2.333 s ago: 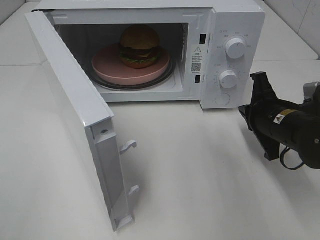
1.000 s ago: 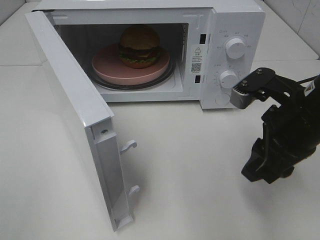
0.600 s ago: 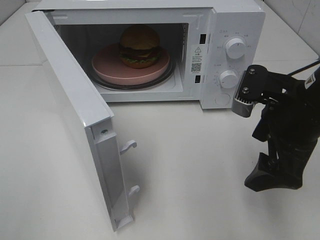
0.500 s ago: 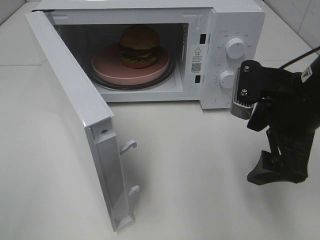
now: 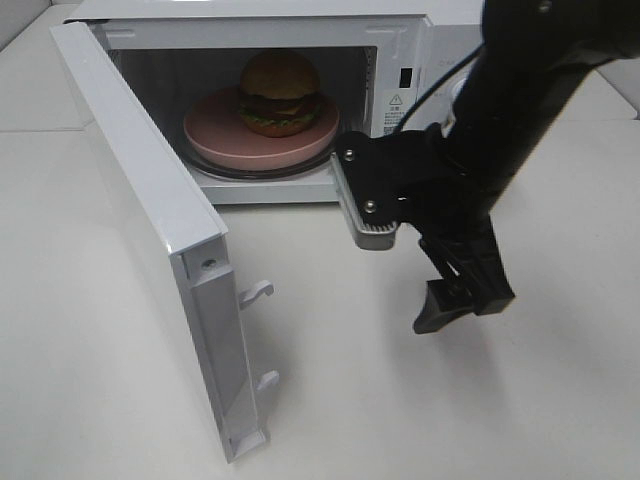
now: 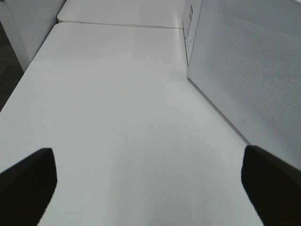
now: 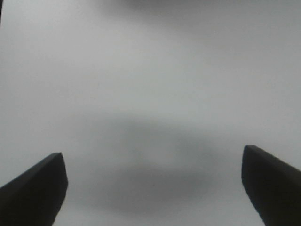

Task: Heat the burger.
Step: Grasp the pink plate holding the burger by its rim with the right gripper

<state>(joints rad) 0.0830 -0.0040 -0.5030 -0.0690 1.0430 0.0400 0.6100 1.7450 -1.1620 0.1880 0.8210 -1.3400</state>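
Note:
The burger sits on a pink plate inside the white microwave. Its door stands wide open toward the front left. My right gripper points down at the table in front of the microwave's right half, apart from the burger. In the right wrist view the right gripper is open, with its dark fingertips far apart and only bare table between them. In its own view my left gripper is open over the table, beside a white meshed microwave panel.
The right arm crosses in front of the microwave's control panel and hides the knobs. A silver wrist camera mount juts toward the oven opening. The door's two latch hooks stick out over the white table.
My right arm has swung left from the table's right side to in front of the microwave, now covering its knobs. Its jaws have spread wider. The burger, plate and door are unmoved.

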